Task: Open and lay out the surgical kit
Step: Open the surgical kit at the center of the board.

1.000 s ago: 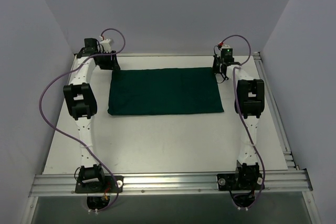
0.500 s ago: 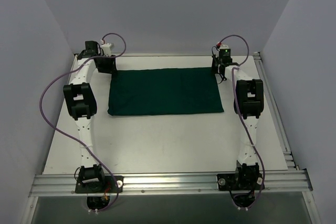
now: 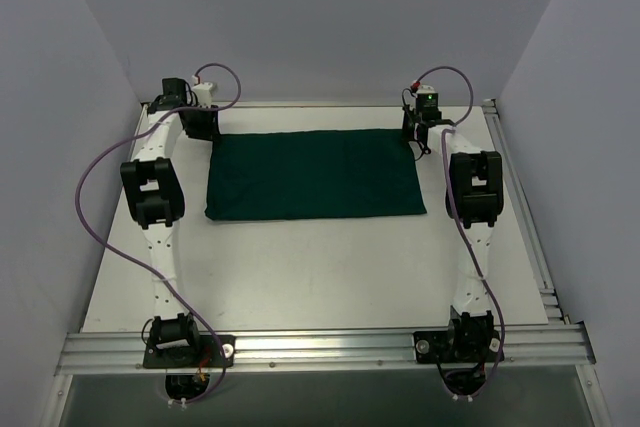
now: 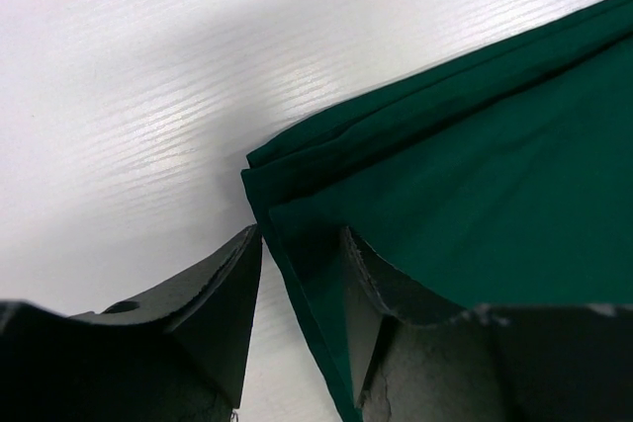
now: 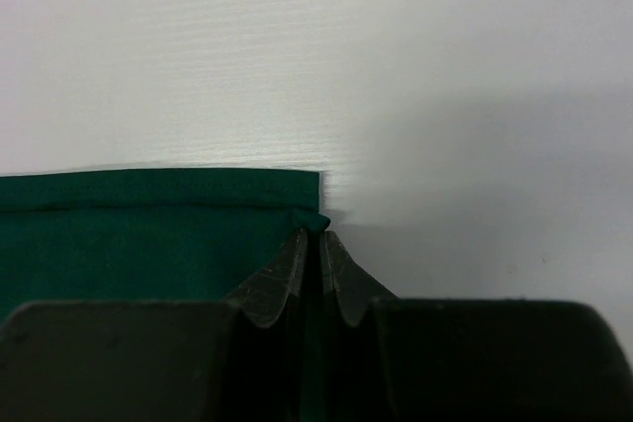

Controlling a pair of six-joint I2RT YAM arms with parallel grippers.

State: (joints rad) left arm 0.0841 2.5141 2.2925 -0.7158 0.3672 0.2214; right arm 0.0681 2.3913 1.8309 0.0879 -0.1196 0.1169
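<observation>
Wrap [image 3: 315, 174] lies folded flat on the table [image 3: 330, 267], toward 12 o'clock in the top view. The left gripper [image 3: 203, 127] is at its 10 o'clock corner and the right gripper [image 3: 418, 137] at 2. Left wrist: jaws spread, straddling the wrap's edge. Right wrist: jaws pressed together, pinching the wrap's corner.
</observation>
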